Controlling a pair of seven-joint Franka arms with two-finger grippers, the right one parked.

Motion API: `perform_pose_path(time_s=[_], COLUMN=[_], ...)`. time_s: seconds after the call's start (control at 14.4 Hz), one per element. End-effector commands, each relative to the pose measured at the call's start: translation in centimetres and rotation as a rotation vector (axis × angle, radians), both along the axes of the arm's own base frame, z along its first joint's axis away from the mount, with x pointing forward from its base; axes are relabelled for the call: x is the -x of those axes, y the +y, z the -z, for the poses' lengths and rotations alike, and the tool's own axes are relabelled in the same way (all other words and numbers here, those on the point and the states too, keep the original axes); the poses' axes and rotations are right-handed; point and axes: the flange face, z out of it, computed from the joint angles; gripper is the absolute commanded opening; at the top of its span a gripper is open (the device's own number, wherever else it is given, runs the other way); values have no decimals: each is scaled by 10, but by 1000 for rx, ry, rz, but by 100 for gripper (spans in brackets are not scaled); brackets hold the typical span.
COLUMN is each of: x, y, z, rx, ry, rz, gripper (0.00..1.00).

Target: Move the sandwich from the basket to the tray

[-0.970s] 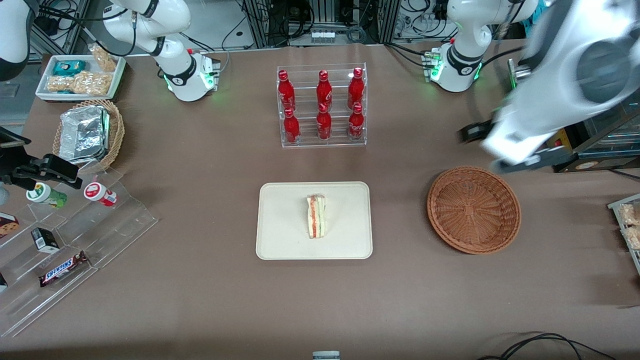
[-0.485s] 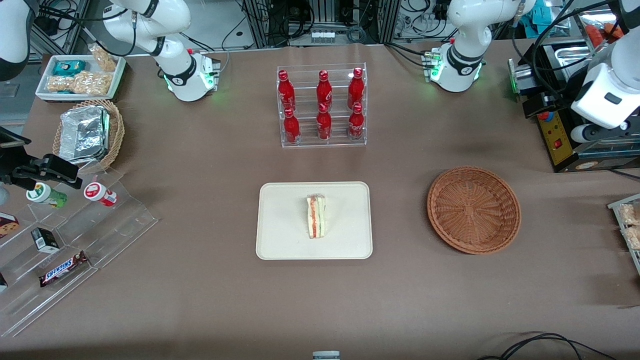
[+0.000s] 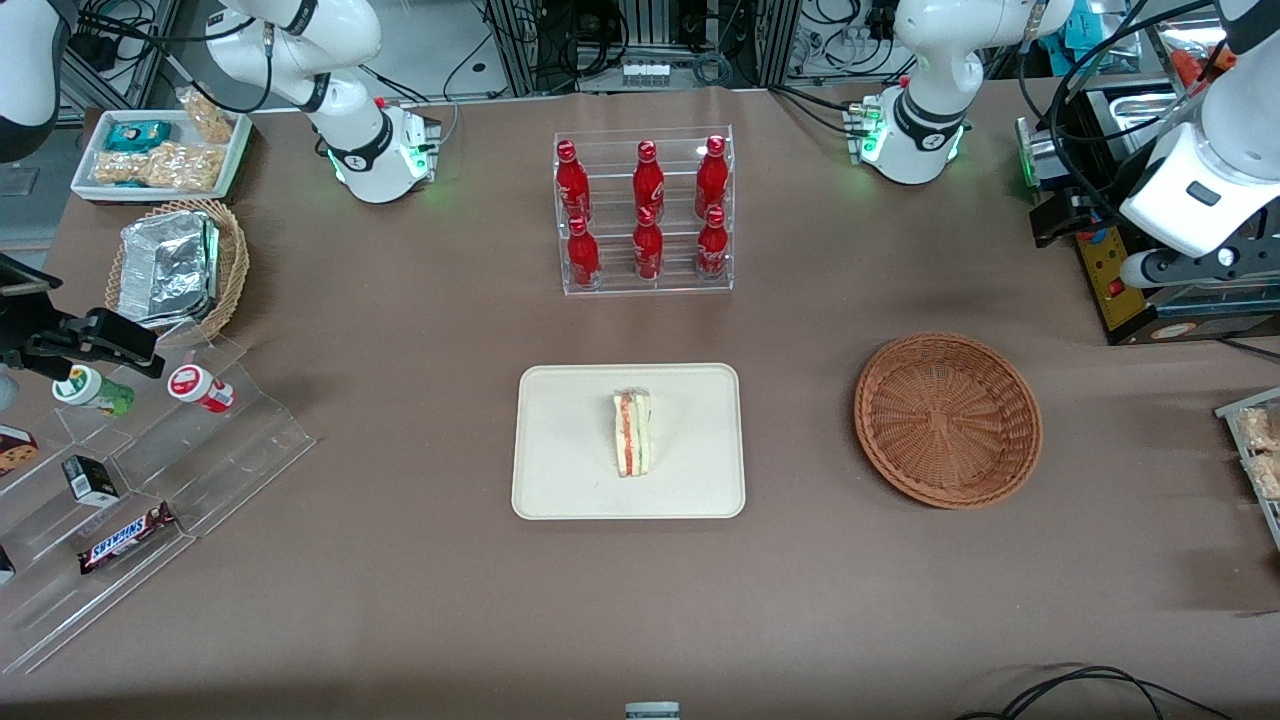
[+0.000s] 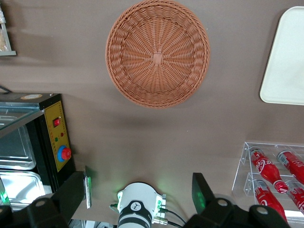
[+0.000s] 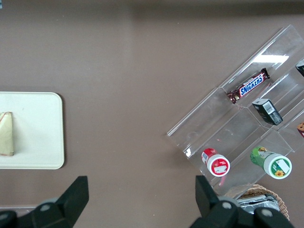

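I see the sandwich [image 3: 632, 446] standing on its edge near the middle of the tray [image 3: 560, 480] — nothing touches it. The basket [image 3: 948, 420] sits beside the tray, toward the working arm's end. My gripper [image 4: 142, 209] hangs high above the table near that end, fingers [image 4: 200, 192] spread wide and holding nothing.
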Motion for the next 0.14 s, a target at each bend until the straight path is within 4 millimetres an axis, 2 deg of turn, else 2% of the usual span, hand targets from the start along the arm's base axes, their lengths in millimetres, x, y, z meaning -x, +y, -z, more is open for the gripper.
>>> perform_pose_path(time_s=[0.0,0.07], x=[18,20], y=[1,0], z=[-7,-9], rx=[13,12], ry=[-29,-34], rz=[22,20], gripper=[100,100])
